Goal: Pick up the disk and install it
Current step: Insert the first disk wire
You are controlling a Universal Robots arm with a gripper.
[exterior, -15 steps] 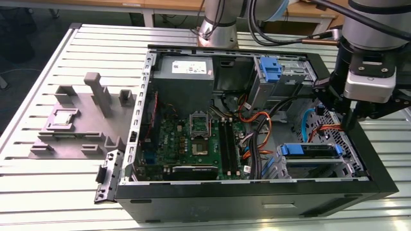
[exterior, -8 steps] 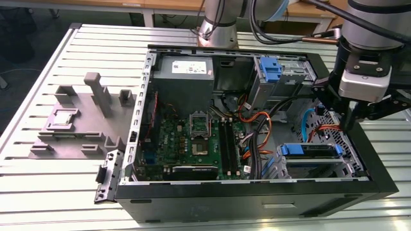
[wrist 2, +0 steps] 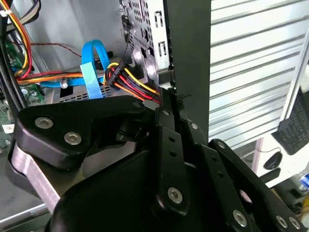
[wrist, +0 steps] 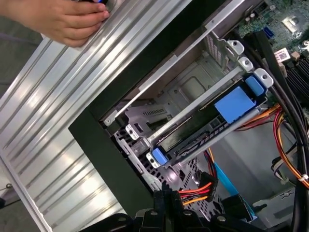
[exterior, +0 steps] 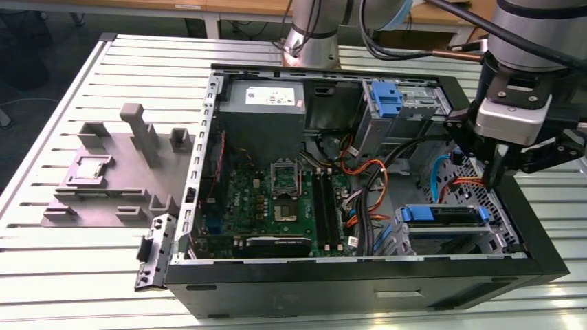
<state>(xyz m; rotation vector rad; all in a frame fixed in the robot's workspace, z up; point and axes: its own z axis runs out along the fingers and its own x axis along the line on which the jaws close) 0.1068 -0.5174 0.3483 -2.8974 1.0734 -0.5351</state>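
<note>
Blue plastic picks out the disk (exterior: 441, 214) in the exterior view: it lies flat in the cage (exterior: 451, 242) at the near corner of the case (exterior: 367, 285), toward the exterior view's right. The gripper (exterior: 494, 183) hangs just inside the case's right wall (exterior: 541, 230), its fingers (exterior: 495, 168) pressed together and holding nothing. It is near the disk but apart from it, farther back and slightly to the exterior view's right. To my eye the wires (exterior: 458, 181) are the worry: they loop between fingers and disk, and a move across could hook one. In the second wrist view the gripper (wrist 2: 169, 96) again looks closed and empty, its tip touching or just beside a red, yellow and orange bundle of wires (wrist 2: 133, 82). A drag from there could tug a connector loose, and the dark wall (wrist 2: 188, 48) is close enough to scrape. In the first wrist view the gripper (wrist: 166, 195) has those wires (wrist: 195, 191) right by it, and the disk (wrist: 212, 121) lies beyond in its cage (wrist: 193, 79), blue tabs at both ends, apart from the fingers. A hand (wrist: 67, 19) is at the table (wrist: 58, 125) just outside the case; I'd judge a wide swing of the arm risky for it.
</note>
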